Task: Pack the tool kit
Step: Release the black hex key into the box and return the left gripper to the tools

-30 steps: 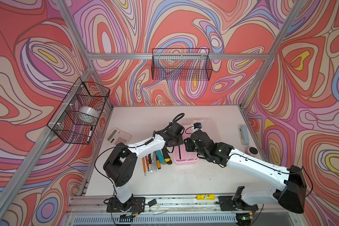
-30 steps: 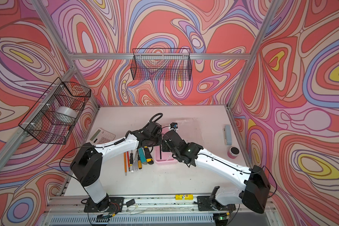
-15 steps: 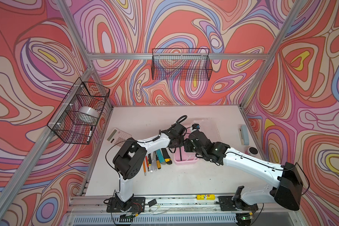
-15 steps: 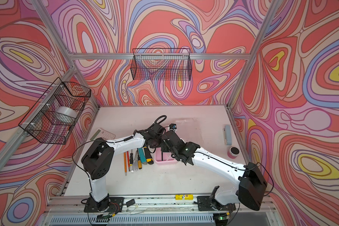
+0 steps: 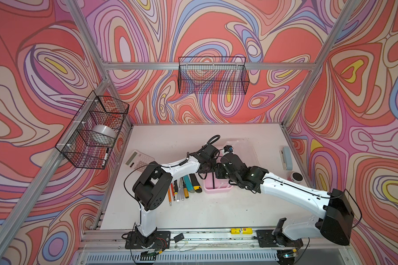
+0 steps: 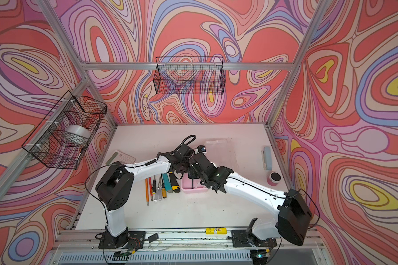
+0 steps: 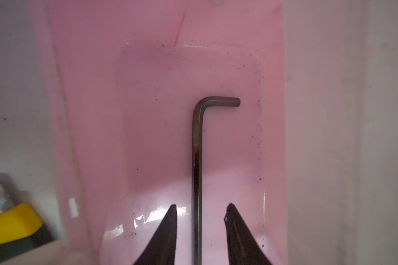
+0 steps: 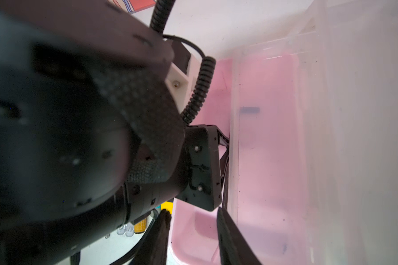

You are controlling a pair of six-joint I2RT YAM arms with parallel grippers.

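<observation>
1. In both top views, the tool kit's pink box stands open near the middle of the white counter. Its translucent lid lies open just to its right.
2. In the same views, a dark hex key lies inside the box. Just left of the box, a row of tools lies on the counter. From the box outward these are a yellow-black knife, a teal knife, screwdrivers and orange pens.
3. A white calculator lies at the far left, and a grey-blue stapler by the right edge. Both are well apart from the box.
4. Both arms reach in over the box, and their wrists meet above it. The left pincer and the right pincer point down at it. From up here I cannot tell how their fingers stand.
5. In the left wrist view, the left pincer is released. Its two dark fingers stand apart on either side of the hex key. The key lies flat on the box floor and neither finger touches it.
6. In the right wrist view, the right pincer is also released. One finger is outside the box wall and the other inside, beside the lid. The blurred left arm fills much of this view.
</observation>
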